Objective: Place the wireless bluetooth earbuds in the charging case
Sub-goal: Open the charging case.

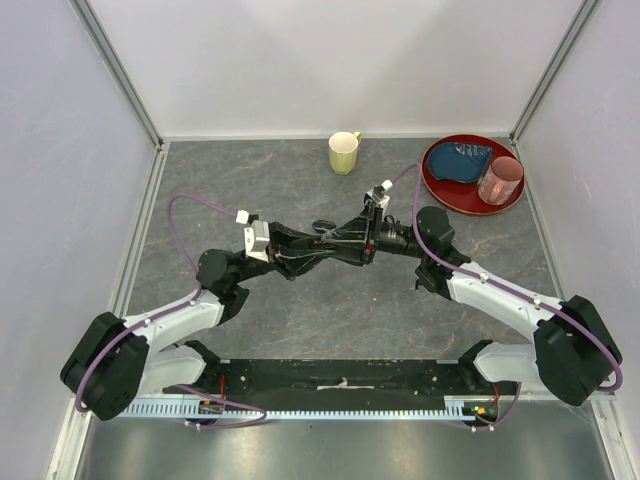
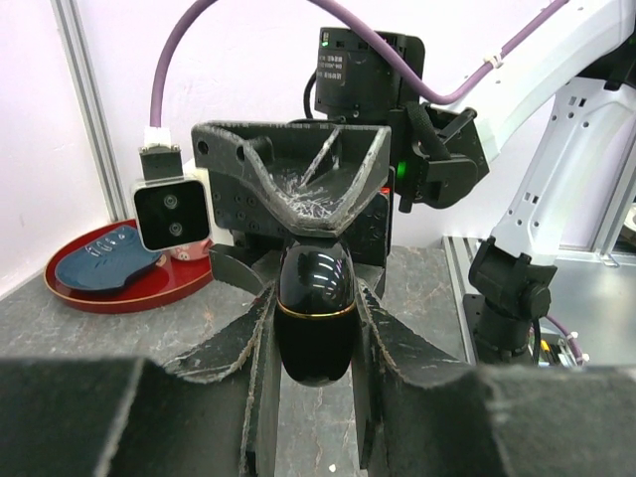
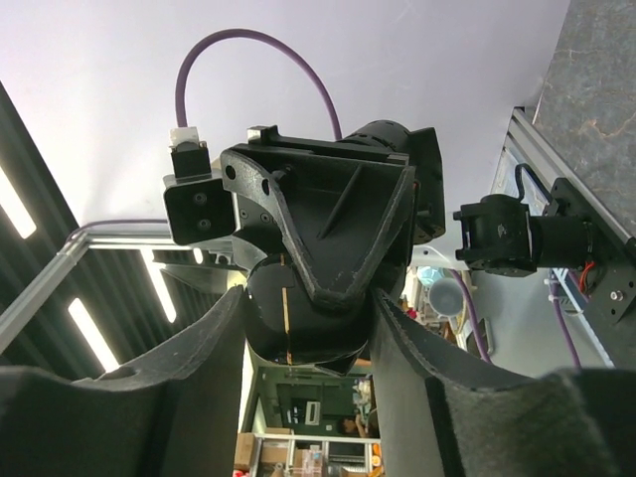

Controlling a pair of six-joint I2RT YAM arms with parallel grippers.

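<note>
charging case (image 2: 316,318): glossy black oval with a thin gold seam around its middle; lid closed; held in the air above the surface (image 1: 330,320), near the middle, between the two arms
left tool (image 2: 316,298): clenched on the charging case; its two fingers (image 2: 248,368) press against the lower half, one on each side
right tool (image 3: 310,298): faces the left tool head-on and is turned crosswise to it; grasping the same case, whose dark body with the gold line sits squeezed between its fingers (image 3: 199,358)
arms: in the top view both reach inward and meet tip to tip; the case itself is too small to make out there
earbuds: cannot tell where they are; no view shows them clearly
yellow mug (image 1: 344,152): upright at the far edge of the surface, well apart from the tools
red tray (image 1: 440,190): far right corner; a dark blue dish (image 1: 466,160) and a pink cup (image 1: 500,180) rest on it, side by side
</note>
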